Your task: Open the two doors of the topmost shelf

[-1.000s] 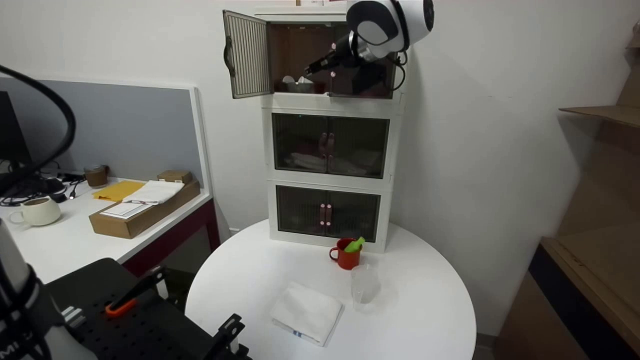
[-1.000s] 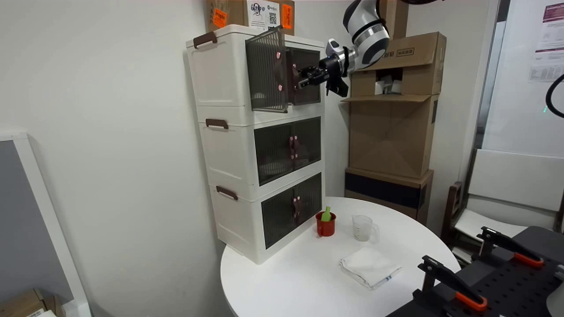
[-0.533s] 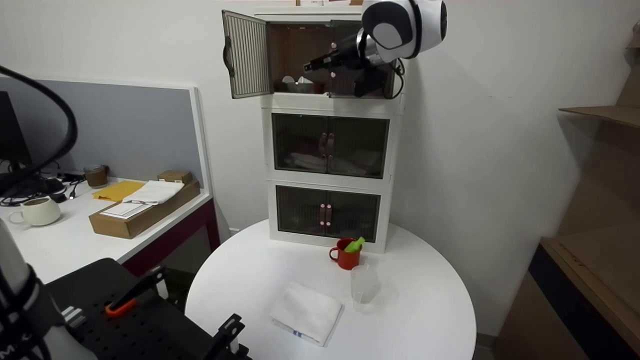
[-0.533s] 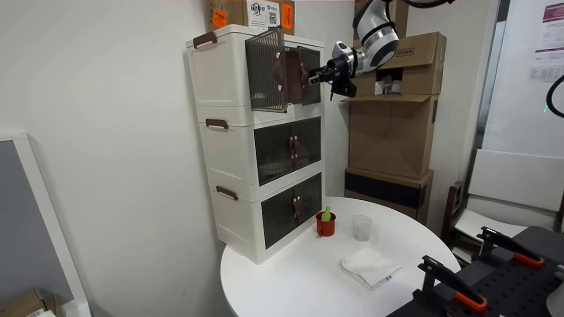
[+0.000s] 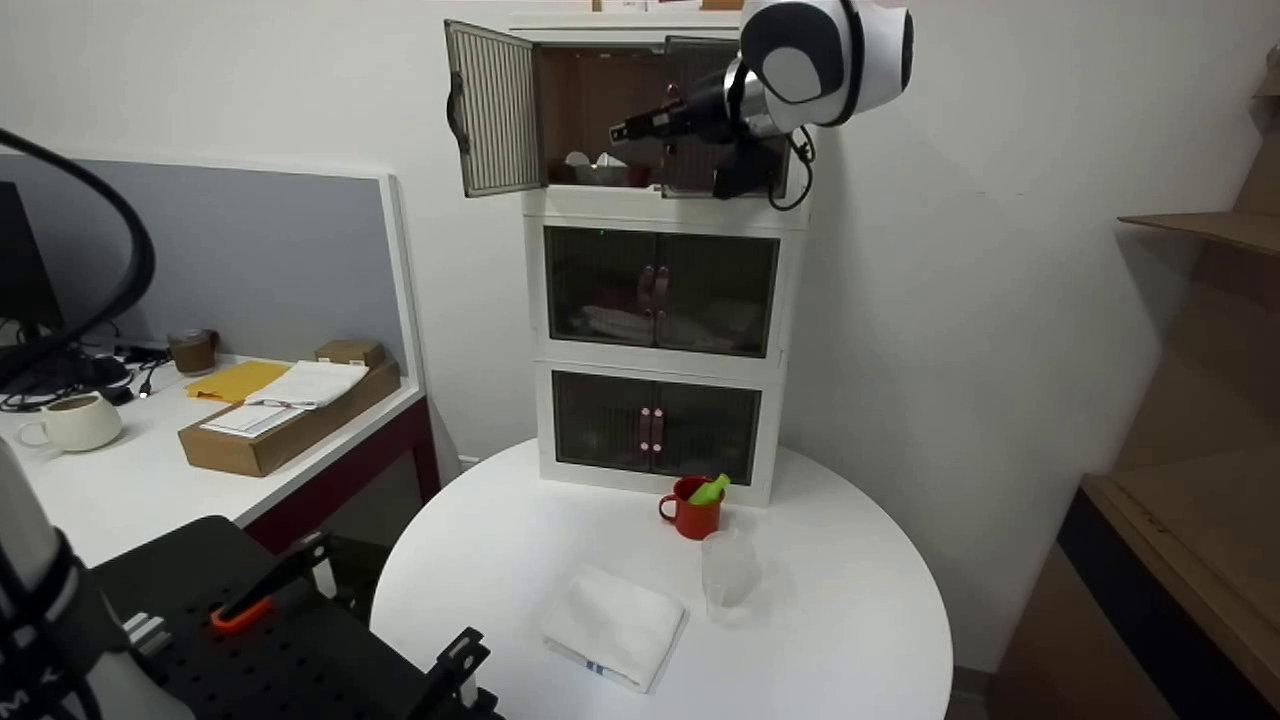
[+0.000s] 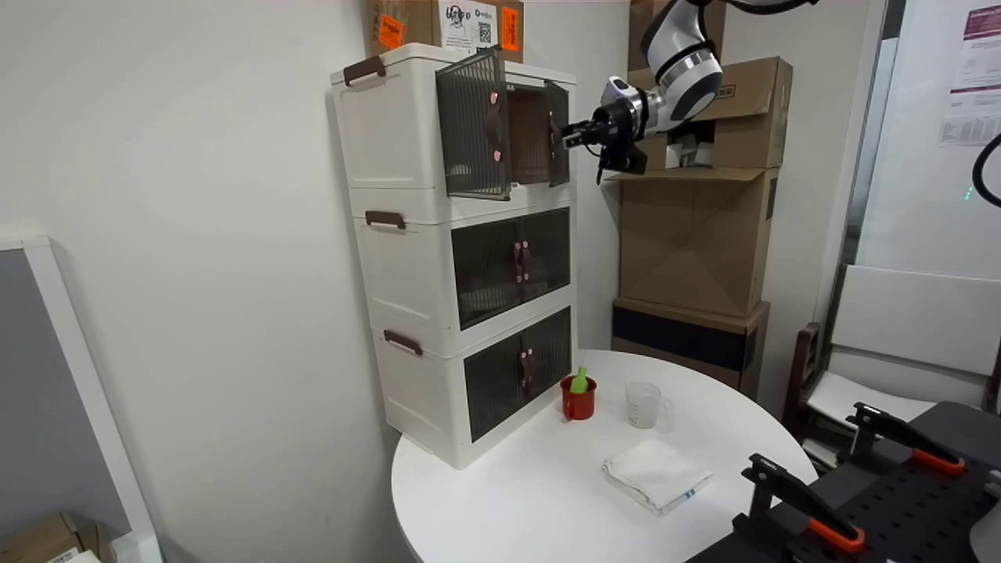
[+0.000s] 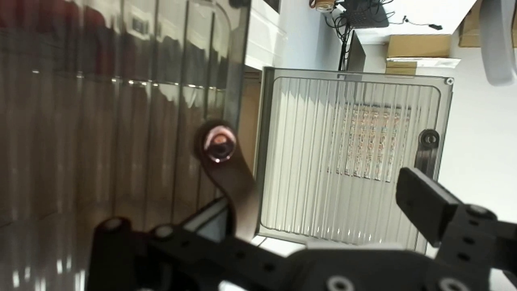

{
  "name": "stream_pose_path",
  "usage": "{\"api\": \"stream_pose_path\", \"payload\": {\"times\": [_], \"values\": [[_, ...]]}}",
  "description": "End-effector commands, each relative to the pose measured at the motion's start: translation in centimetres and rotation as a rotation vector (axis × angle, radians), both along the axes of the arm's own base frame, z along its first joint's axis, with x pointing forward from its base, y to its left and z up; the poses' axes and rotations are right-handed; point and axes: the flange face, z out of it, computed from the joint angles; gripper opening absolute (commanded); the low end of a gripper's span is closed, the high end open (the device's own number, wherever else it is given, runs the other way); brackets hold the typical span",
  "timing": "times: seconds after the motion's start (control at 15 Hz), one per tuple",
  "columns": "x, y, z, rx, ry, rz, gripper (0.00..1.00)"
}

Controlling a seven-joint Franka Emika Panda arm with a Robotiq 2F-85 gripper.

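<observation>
The topmost shelf (image 6: pixel 387 129) of the white cabinet has two dark translucent ribbed doors. The door on the left (image 5: pixel 495 110) stands wide open; it also shows in the wrist view (image 7: pixel 299 161). The other door (image 6: pixel 558 102) stands partly open; it fills the left of the wrist view (image 7: pixel 101 141). Its brown strap handle (image 7: pixel 232 173) has a pink knob. My gripper (image 6: pixel 571 139) is at this handle, with its fingers wide apart. In the wrist view one finger of the gripper (image 7: pixel 315 198) passes behind the strap; the other is free. The arm hides part of this door in an exterior view.
Inside the shelf are small grey and red items (image 5: pixel 600 172). Two lower shelves (image 5: pixel 660 290) have shut doors. A red mug (image 5: pixel 697 508), a clear measuring cup (image 6: pixel 643 405) and a white cloth (image 6: pixel 655 473) are on the round table (image 5: pixel 850 620). Cardboard boxes (image 6: pixel 680 242) stand behind the arm.
The gripper has moved back from the cabinet, and the door with the hooked handle has swung outward with it. More of the shelf's inside shows. The wide-open door has not moved.
</observation>
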Motion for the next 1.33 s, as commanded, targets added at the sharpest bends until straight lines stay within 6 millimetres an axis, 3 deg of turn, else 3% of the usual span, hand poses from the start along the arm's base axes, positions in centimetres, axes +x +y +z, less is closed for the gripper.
{"api": "stream_pose_path", "payload": {"times": [0.0, 0.33, 0.73, 1.27], "values": [[-2.4, 0.2, -0.4, 0.038, 0.08, -0.026, 1.0], [-2.3, 0.1, 2.3, 0.03, 0.194, -0.257, 1.0], [-2.2, 2.6, 8.3, -0.093, 0.203, -0.478, 1.0], [-5.4, 6.0, 18.4, -0.203, 0.303, -0.776, 1.0]]}}
